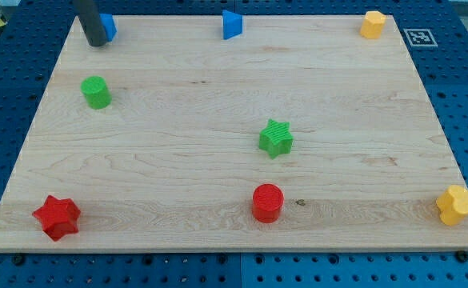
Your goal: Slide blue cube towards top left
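The blue cube (109, 26) sits at the top left corner of the wooden board (178, 184), partly hidden behind my dark rod. My tip (97, 43) rests on the board just left of and below the cube, touching or nearly touching it. A second blue block (231, 25), wedge-like in shape, stands at the top edge near the middle.
A green cylinder (96, 92) stands below my tip at the left. A green star (276, 138) lies mid-board. A red star (57, 216) is at bottom left, a red cylinder (268, 202) at bottom middle. Yellow blocks sit at top right (372, 24) and bottom right (456, 205).
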`<action>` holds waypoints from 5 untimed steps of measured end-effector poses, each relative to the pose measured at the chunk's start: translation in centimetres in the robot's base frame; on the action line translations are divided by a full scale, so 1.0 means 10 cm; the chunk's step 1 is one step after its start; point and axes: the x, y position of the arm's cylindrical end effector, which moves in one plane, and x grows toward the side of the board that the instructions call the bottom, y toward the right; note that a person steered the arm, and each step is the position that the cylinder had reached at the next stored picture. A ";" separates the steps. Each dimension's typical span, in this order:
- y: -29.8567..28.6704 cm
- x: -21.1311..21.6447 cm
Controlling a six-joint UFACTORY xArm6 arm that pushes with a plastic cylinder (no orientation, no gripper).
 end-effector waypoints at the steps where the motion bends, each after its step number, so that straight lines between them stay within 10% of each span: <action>1: 0.00 -0.07; 5: 0.78 0.31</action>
